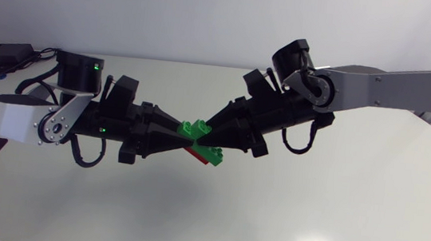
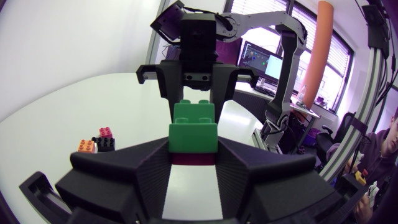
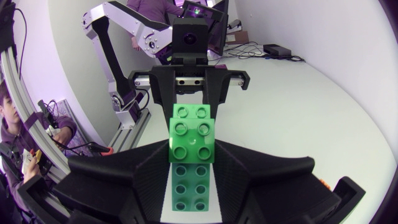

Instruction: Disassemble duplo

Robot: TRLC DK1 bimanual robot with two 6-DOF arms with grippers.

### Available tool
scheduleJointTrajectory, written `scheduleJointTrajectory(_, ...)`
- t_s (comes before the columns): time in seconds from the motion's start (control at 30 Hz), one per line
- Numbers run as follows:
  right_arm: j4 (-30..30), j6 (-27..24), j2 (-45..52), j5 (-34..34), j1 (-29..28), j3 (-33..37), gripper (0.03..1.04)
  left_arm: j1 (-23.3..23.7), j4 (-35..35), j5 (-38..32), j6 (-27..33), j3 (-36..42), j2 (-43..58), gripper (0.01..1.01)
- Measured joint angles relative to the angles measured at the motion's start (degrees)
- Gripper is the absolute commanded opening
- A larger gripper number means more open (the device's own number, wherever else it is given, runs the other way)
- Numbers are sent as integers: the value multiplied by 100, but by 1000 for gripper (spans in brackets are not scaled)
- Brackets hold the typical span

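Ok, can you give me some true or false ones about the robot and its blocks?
1. The left gripper and right gripper both grip the green duplo stack. True.
2. The stack lies flat on the table. False: it is held up between the two grippers.
3. The stack's top bricks are blue. False: they are green.
4. Some small loose bricks sit on the table. True.

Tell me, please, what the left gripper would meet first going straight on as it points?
Past the green duplo stack it grips, the left gripper would likely meet the right gripper, facing it on the same stack.
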Motion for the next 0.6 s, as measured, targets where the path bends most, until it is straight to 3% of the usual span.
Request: scheduleJointTrajectory(0.6,0,-2,0,-116,-76,2,549,0,2,2,-4,0,-22,93)
